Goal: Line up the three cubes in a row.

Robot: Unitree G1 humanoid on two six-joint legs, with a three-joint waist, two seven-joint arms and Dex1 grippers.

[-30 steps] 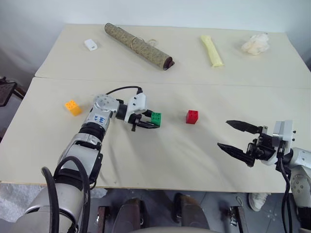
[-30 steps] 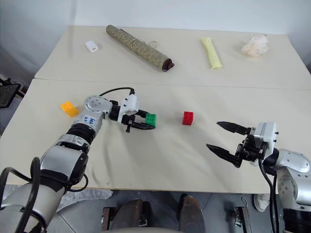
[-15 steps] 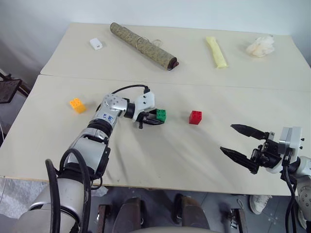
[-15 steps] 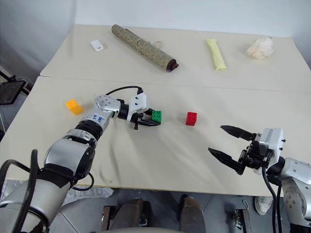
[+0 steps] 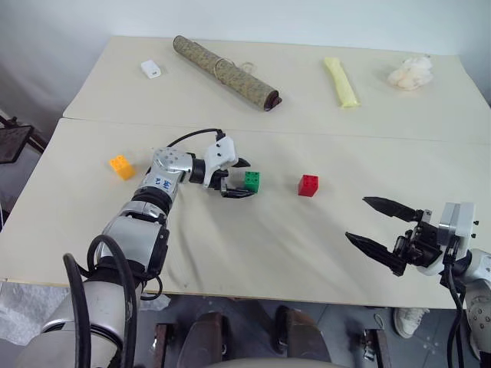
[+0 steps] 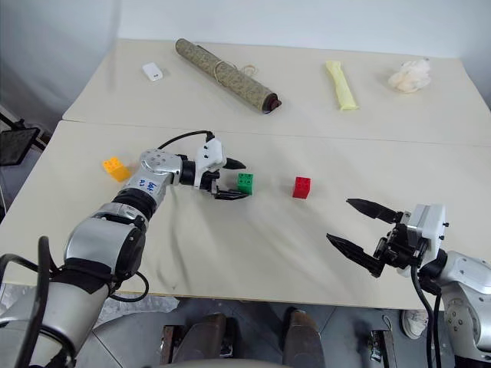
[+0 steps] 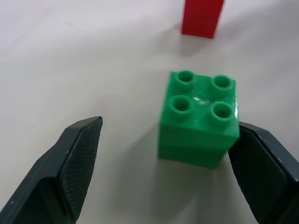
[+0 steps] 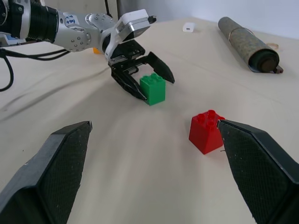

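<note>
Three studded cubes stand on the near table. The orange cube is at the left, the green cube in the middle, and the red cube a short way to its right. My left gripper is open, with one finger on either side of the green cube, which rests on the table. One finger lies right beside the cube and the other stands well off it. My right gripper hangs open and empty near the front right, apart from the red cube.
On the far table lie a small white box, a rolled mat, a long yellow packet and a crumpled white wad. A seam divides the two tables. The near table's front edge runs just below my right gripper.
My left gripper has opened from shut on the green cube, which now stands free on the table. The right gripper stays open in place. The camera has shifted slightly.
</note>
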